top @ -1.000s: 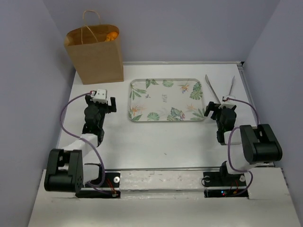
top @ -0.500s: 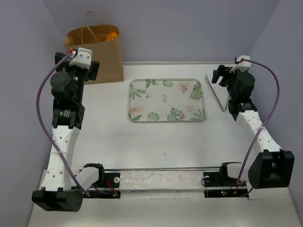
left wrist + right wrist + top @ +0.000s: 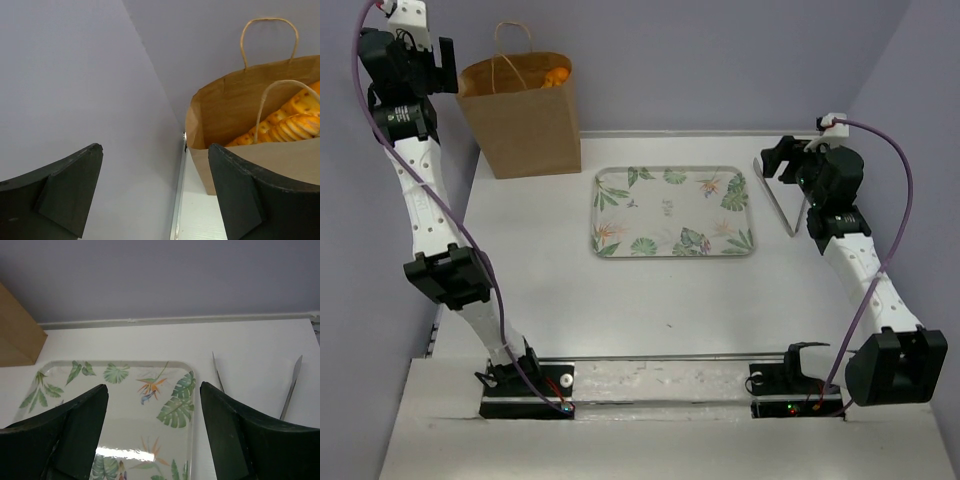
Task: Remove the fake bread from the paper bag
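Several fake bread loaves [image 3: 292,125] sit inside the paper bag [image 3: 225,107].

Leaf-print tray [image 3: 672,211] sits mid-frame on the white tabletop [image 3: 620,290], metal tongs [image 3: 777,205] just right of it, not touching.

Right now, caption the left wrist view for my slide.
Open left gripper facing the upright paper bag, fake bread showing inside.
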Robot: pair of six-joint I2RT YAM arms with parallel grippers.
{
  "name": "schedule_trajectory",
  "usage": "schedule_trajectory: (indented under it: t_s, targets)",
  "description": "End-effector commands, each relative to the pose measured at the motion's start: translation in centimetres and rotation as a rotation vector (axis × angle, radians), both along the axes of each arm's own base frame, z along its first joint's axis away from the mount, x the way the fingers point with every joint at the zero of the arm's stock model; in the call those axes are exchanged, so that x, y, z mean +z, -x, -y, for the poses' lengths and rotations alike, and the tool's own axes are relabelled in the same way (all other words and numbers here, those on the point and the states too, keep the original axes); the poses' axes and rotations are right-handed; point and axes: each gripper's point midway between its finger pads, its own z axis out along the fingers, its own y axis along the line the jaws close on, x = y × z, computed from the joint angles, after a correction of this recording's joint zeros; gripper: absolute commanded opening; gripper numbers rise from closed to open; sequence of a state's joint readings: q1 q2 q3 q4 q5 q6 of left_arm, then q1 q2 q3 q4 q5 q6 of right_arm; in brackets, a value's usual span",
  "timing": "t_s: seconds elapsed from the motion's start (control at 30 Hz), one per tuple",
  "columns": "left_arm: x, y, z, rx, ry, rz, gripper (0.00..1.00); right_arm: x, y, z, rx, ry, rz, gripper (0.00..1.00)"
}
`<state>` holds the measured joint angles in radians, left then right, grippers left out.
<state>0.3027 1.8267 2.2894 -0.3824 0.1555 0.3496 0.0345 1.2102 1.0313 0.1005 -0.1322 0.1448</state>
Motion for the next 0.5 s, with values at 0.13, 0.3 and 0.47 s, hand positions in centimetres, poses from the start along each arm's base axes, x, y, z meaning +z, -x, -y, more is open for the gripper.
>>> schedule_trajectory:
  t_s: [0.13,0.3,0.47]
  targets:
    - [-3.2,-4.7,-1.2,-0.049,0.118,0.003,0.99,1.8,1.8,-1.4,0.043,-0.066,0.028,0.78]
    - [-2.8,-6.7,-1.1,-0.181,0.219,0.081,0.98,0.9,2.9,-1.0,0.028,-0.039,-0.018,0.77]
    - [-5.9,-8.6,-1.7,-0.169,0.265,0.048,0.93,0.1,3.4,-1.0,0.019,-0.023,-0.063,0.77]
